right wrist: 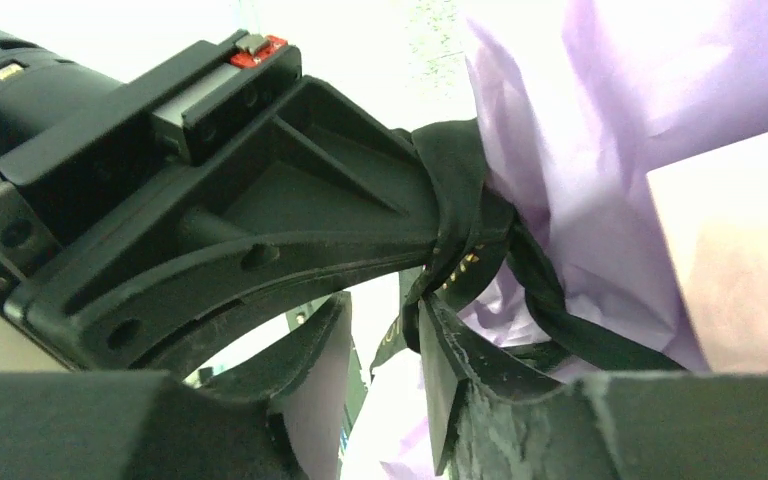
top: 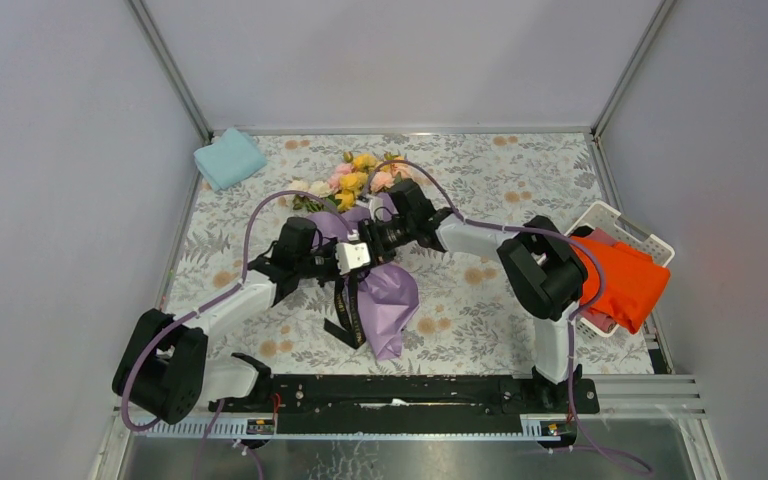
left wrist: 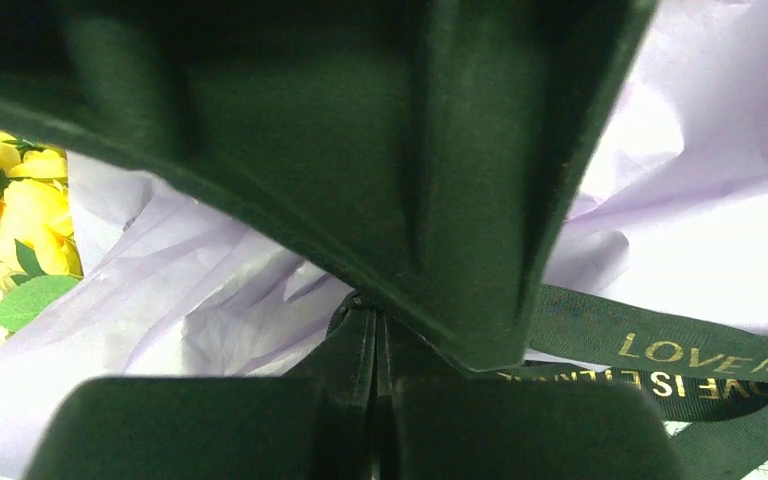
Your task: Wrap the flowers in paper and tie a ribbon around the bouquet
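Observation:
The bouquet lies mid-table, its flowers (top: 355, 178) at the far end and its lilac paper (top: 392, 295) spreading toward me. The black ribbon (top: 348, 312) circles the paper's narrow waist and trails down. My left gripper (top: 368, 252) sits at that waist, shut on the ribbon; in the left wrist view its gripper (left wrist: 375, 330) pinches folded ribbon, and the lettered ribbon (left wrist: 660, 345) runs off right over paper (left wrist: 700, 230). My right gripper (top: 382, 238) meets it from the right. In the right wrist view that gripper (right wrist: 385, 340) is open, beside the ribbon (right wrist: 460, 200) looped around the left gripper.
A folded light blue cloth (top: 228, 158) lies at the far left corner. A white basket (top: 625, 222) holding an orange cloth (top: 625, 280) stands at the right edge, close to the right arm's elbow. Grey walls enclose the table on three sides.

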You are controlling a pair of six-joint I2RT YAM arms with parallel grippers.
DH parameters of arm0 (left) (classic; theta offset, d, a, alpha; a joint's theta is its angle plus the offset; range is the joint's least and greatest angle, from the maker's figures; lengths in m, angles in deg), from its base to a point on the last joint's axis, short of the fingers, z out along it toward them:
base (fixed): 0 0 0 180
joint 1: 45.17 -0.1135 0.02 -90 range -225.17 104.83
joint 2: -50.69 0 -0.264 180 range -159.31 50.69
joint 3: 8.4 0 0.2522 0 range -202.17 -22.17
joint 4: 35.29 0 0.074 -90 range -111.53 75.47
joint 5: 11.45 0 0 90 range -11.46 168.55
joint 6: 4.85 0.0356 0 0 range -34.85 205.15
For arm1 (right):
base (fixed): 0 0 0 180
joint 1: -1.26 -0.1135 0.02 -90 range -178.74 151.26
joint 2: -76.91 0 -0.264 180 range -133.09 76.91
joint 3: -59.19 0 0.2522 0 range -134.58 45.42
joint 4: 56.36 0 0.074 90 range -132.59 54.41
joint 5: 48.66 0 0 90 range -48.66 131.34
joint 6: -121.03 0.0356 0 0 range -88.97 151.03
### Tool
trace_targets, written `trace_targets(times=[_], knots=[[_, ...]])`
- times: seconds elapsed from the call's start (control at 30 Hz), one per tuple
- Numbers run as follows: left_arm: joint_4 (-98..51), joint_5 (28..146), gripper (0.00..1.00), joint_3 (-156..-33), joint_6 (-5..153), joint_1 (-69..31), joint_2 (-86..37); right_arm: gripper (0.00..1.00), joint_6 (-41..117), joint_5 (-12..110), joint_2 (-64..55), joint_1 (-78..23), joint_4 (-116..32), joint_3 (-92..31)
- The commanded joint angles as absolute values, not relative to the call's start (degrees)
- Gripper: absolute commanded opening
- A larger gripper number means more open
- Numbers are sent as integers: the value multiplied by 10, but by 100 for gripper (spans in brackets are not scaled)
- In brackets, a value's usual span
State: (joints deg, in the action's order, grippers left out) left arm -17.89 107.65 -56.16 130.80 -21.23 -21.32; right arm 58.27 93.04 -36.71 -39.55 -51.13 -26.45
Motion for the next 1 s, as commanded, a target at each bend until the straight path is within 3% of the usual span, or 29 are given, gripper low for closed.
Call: trace_targets(times=[0.0,0.17,0.4,0.5,0.7,0.97], knots=[[-241,1079,0,-549,1303,-217,-218,42,477,893,-331,-381,-365,-342],[-241,1088,0,-544,1308,-218,-214,45,445,880,-311,-353,-307,-379],[-245,1087,0,-542,1310,-218,-211,23,452,817,-373,-346,-289,-415],[-244,1087,0,-544,1306,-218,-208,19,456,836,-399,-362,-298,-428],[-245,1088,0,-543,1303,-218,-203,19,448,853,-435,-386,-281,-449],[-253,1091,0,-542,1304,-219,-204,27,468,911,-437,-398,-312,-429]])
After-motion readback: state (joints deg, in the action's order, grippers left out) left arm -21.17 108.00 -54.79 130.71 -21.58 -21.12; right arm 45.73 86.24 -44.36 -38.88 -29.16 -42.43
